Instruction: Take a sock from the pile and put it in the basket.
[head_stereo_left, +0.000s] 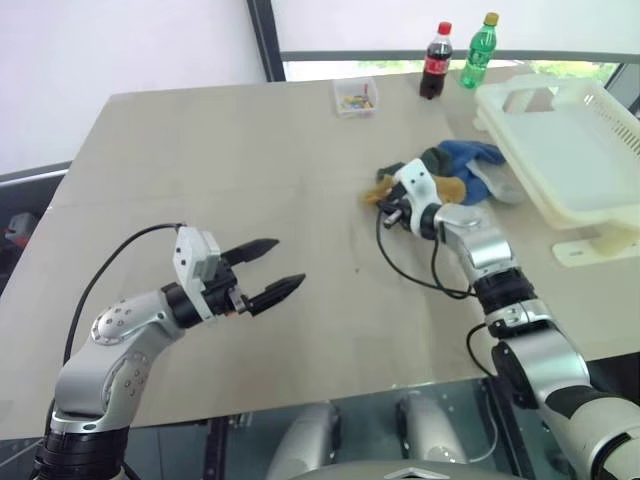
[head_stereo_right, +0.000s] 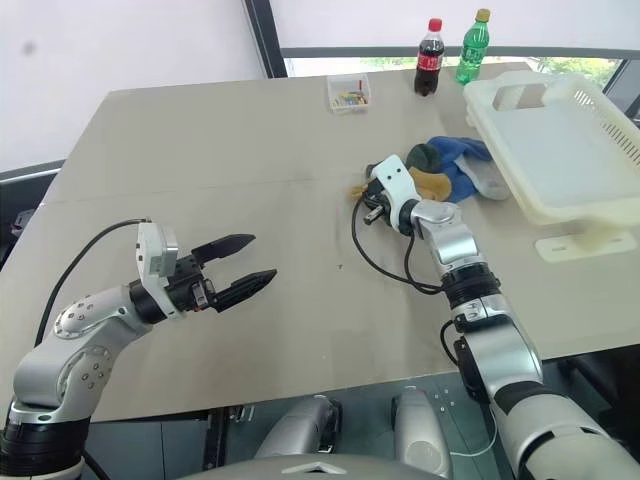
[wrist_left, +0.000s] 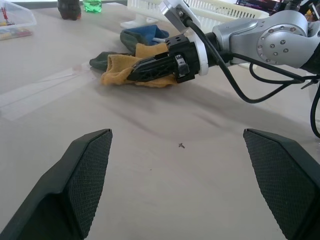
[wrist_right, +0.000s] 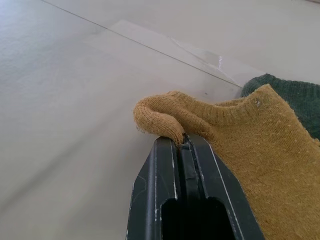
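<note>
My right gripper (wrist_right: 184, 145) is pinched tight on the mustard sock (wrist_right: 235, 130) at the pile's (head_stereo_left: 455, 172) 9 o'clock edge. My left gripper (head_stereo_left: 278, 268) hangs wide, nothing in it, well apart over the tan table (head_stereo_left: 250, 180). Pile: 1 mustard, 1 blue, 1 green, 1 white-grey sock. The cream basket (head_stereo_left: 570, 150) sits just at the pile's 3 o'clock. Far edge, 12 o'clock: 2 bottles (head_stereo_left: 456, 55), 1 clear box (head_stereo_left: 356, 97). White wall and window behind.

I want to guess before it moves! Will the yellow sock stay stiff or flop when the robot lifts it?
Probably flop: the yellow sock is soft knit, already curling where the right gripper pinches it. It looks light, and unlikely to slip.
</note>
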